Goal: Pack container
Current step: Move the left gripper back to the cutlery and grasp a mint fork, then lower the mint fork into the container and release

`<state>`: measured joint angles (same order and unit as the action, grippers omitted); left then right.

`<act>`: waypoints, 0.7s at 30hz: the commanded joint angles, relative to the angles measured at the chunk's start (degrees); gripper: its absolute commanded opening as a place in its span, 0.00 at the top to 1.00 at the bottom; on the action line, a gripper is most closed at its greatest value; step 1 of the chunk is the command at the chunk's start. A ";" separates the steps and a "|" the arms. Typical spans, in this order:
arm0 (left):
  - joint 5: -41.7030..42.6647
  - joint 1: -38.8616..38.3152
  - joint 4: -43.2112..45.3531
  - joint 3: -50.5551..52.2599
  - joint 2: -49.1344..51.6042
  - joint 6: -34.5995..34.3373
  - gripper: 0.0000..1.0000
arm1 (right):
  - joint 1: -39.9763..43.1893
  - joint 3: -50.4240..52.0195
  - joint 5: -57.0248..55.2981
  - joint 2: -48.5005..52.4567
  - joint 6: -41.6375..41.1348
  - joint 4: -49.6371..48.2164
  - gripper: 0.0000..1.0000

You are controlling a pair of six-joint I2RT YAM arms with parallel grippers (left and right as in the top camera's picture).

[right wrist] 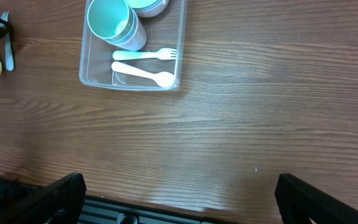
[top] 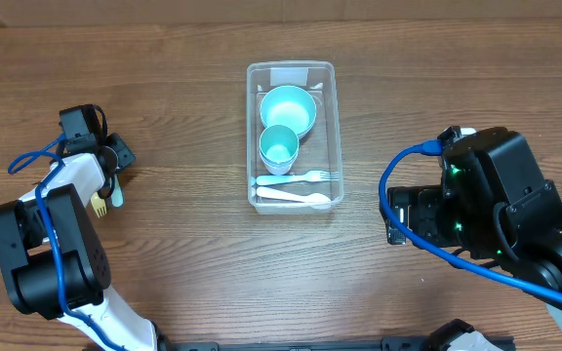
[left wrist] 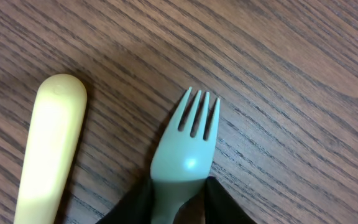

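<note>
The clear container (top: 338, 132) stands at the table's middle and holds a blue bowl (top: 289, 109), a blue cup (top: 279, 148), a white fork (top: 305, 177) and a white spoon (top: 296, 197). It also shows in the right wrist view (right wrist: 92, 78). My left gripper (left wrist: 179, 196) is at the far left of the table (top: 115, 175), closing on the neck of a pale green fork (left wrist: 191, 149), low over the wood. A yellow fork (top: 98, 205) lies just beside it; its handle (left wrist: 48, 149) shows in the left wrist view. My right gripper (right wrist: 182, 199) is open and empty, right of the container.
The left arm's body (top: 52, 253) fills the lower left corner and the right arm's body (top: 496, 205) the right side, each with a blue cable. Bare wood lies between the container and both grippers.
</note>
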<state>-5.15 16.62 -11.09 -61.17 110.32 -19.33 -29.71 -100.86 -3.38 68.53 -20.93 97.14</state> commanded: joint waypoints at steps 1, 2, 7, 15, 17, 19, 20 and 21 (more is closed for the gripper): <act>2.23 0.17 -0.87 0.68 2.69 -0.35 0.80 | -0.20 -0.07 -0.39 -0.22 -0.11 -0.15 0.00; 2.23 0.17 -0.90 0.68 2.69 -0.37 0.84 | -0.20 -0.07 -0.39 -0.22 -0.11 -0.15 0.00; 2.25 0.17 -1.09 0.68 2.69 -0.37 0.96 | -0.20 -0.07 -0.39 -0.22 -0.11 -0.15 0.00; 2.49 0.17 -5.11 -1.01 1.88 -0.37 0.96 | -0.20 -0.07 -0.39 -0.22 -0.11 -0.15 0.00; 3.37 0.17 -8.28 -3.10 0.55 -0.35 0.96 | -0.20 -0.07 -0.39 -0.22 -0.11 -0.15 0.00; 3.54 0.17 -9.22 -3.69 -1.07 -0.35 0.96 | -0.20 -0.07 -0.39 -0.22 -0.11 -0.15 0.00; 3.76 0.17 -9.51 -3.74 -2.62 -0.33 0.96 | -0.20 -0.07 -0.39 -0.22 -0.11 -0.15 0.00; 3.74 0.17 -9.73 -3.74 -3.61 -0.31 0.96 | -0.20 -0.07 -0.39 -0.22 -0.11 -0.15 0.00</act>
<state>-2.74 16.60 -19.53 -64.60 109.93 -19.38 -29.71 -100.86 -3.40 68.53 -20.95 97.14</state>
